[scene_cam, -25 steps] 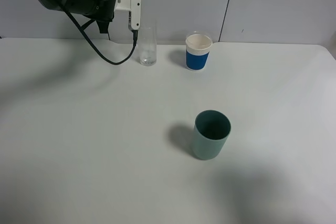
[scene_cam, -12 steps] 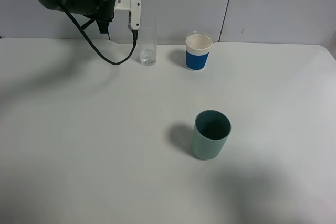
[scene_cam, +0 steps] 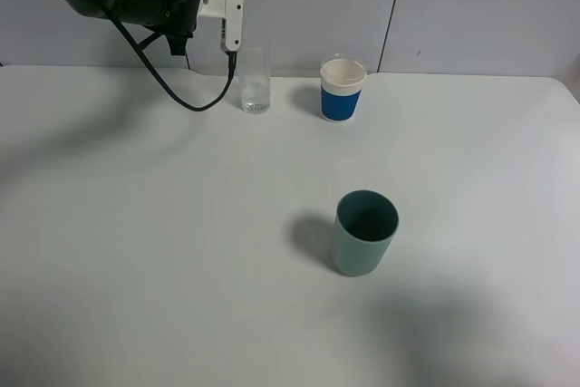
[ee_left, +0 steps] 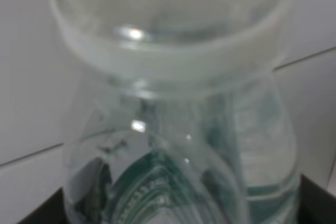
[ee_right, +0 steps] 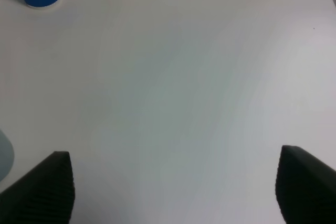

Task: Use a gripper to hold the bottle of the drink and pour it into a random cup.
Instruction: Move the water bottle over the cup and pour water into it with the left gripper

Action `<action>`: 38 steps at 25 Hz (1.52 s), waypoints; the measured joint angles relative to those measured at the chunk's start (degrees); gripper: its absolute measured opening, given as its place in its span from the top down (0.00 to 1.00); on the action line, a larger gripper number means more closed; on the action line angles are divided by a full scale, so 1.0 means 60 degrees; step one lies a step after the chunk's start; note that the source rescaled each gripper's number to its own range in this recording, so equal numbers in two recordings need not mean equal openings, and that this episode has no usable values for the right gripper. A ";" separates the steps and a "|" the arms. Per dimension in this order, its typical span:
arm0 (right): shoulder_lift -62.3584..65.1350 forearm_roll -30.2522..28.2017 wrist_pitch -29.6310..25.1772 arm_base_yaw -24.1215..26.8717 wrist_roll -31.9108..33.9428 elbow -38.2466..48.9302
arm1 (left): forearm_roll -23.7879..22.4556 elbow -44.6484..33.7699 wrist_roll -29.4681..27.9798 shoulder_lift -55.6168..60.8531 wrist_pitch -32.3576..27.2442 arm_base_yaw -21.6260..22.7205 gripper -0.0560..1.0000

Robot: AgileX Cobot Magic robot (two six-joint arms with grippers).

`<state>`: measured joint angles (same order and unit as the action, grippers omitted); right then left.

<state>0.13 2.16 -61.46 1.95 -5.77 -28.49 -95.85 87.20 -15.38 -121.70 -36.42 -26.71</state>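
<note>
Right fingers (ee_right: 39,190) apart | left gripper (scene_cam: 232,41) clamped, seemingly on bottle (ee_left: 178,129) | paper cup (scene_cam: 343,88) near glass (scene_cam: 255,79)

Shows a plain white table (scene_cam: 109,251), matte and evenly lit. Carries three upright vessels, all standing apart from one another. Sets a tall clear glass (scene_cam: 256,86) near the far edge, just below and beside the tip of the left pincer (scene_cam: 233,43); cannot tell whether the two touch. Puts a white paper cup (scene_cam: 343,88) with a blue band near the glass, along the same far edge, on the side away from the pincer's arm. Places a wider grey-green cup (scene_cam: 364,235) well apart from the pincer, toward the middle of the table, mouth up, with a soft shadow on the tabletop on its pincer-facing side.
</note>
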 joint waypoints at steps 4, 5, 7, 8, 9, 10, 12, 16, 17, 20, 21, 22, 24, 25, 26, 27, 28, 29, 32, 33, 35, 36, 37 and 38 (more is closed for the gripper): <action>0.0000 0.0000 0.0000 0.0000 0.0000 0.0000 | -0.0051 0.0000 0.0012 0.0000 -0.0040 0.0000 0.92; 0.0000 0.0000 0.0000 0.0000 0.0000 0.0000 | -0.0081 0.0000 0.0012 0.0000 -0.0040 0.0000 0.92; 0.0000 0.0000 0.0000 0.0000 0.0000 0.0000 | -0.0139 0.0000 0.0021 0.0000 -0.0040 0.0000 0.92; 0.0000 0.0000 0.0000 0.0000 0.0000 0.0000 | -0.0176 0.0000 0.0021 0.0000 -0.0043 0.0000 0.92; 0.0000 0.0000 0.0000 0.0000 0.0000 0.0000 | -0.0188 0.0000 0.0021 0.0000 -0.0043 0.0000 0.92; 0.0000 0.0000 0.0000 0.0000 0.0000 0.0000 | -0.0195 0.0000 0.0021 0.0000 -0.0043 0.0000 0.92; 0.0000 0.0000 0.0000 0.0000 0.0000 0.0000 | -0.0206 0.0000 0.0021 0.0000 -0.0051 0.0048 0.92; 0.0000 0.0000 0.0000 0.0000 0.0000 0.0000 | -0.0246 0.0000 0.0021 0.0000 -0.0215 0.0076 0.92; 0.0000 0.0000 0.0000 0.0000 0.0000 0.0000 | -0.0276 0.0000 0.0021 0.0000 -0.0217 0.0076 0.92; 0.0000 0.0000 0.0000 0.0000 0.0000 0.0000 | -0.0291 0.0000 0.0021 0.0003 -0.0235 0.0076 0.92; 0.0000 0.0000 0.0000 0.0000 0.0000 0.0000 | -0.0291 0.0000 0.0021 0.0003 -0.0235 0.0076 0.92; 0.0000 0.0000 0.0000 0.0000 0.0000 0.0000 | -0.0291 0.0000 0.0021 0.0003 -0.0235 0.0076 0.92; 0.0000 0.0000 0.0000 0.0000 0.0000 0.0000 | -0.0298 0.0000 0.0021 0.0003 -0.0244 0.0076 0.92; 0.0000 0.0000 0.0000 0.0000 0.0000 0.0000 | -0.0298 0.0000 0.0021 0.0003 -0.0244 0.0076 0.92; 0.0000 0.0000 0.0000 0.0000 0.0000 0.0000 | -0.0298 0.0000 0.0021 0.0003 -0.0244 0.0076 0.92; 0.0000 0.0000 0.0000 0.0000 0.0000 0.0000 | -0.0298 0.0000 0.0021 0.0003 -0.0244 0.0076 0.92; 0.0000 0.0000 0.0000 0.0000 0.0000 0.0000 | -0.0319 0.0000 0.0021 0.0003 -0.0244 0.0076 0.92; 0.0000 0.0000 0.0000 0.0000 0.0000 0.0000 | -0.0339 0.0000 0.0021 0.0003 -0.0244 0.0076 0.92; 0.0000 0.0000 0.0000 0.0000 0.0000 0.0000 | -0.0367 0.0000 0.0021 0.0003 -0.0244 0.0076 0.92; 0.0000 0.0000 0.0000 0.0000 0.0000 0.0000 | -0.0367 0.0000 0.0021 0.0003 -0.0244 0.0076 0.92; 0.0000 0.0000 0.0000 0.0000 0.0000 0.0000 | -0.0367 0.0000 0.0021 0.0003 -0.0244 0.0076 0.92; 0.0000 0.0000 0.0000 0.0000 0.0000 0.0000 | -0.0367 0.0000 0.0021 0.0003 -0.0244 0.0076 0.92; 0.0000 0.0000 0.0000 0.0000 0.0000 0.0000 | -0.0367 0.0000 0.0021 0.0003 -0.0244 0.0076 0.92; 0.0000 0.0000 0.0000 0.0000 0.0000 0.0000 | -0.0367 0.0000 0.0021 0.0003 -0.0244 0.0076 0.92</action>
<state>0.13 2.16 -61.46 1.95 -5.77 -28.49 -98.05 87.20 -15.25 -121.68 -37.88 -26.26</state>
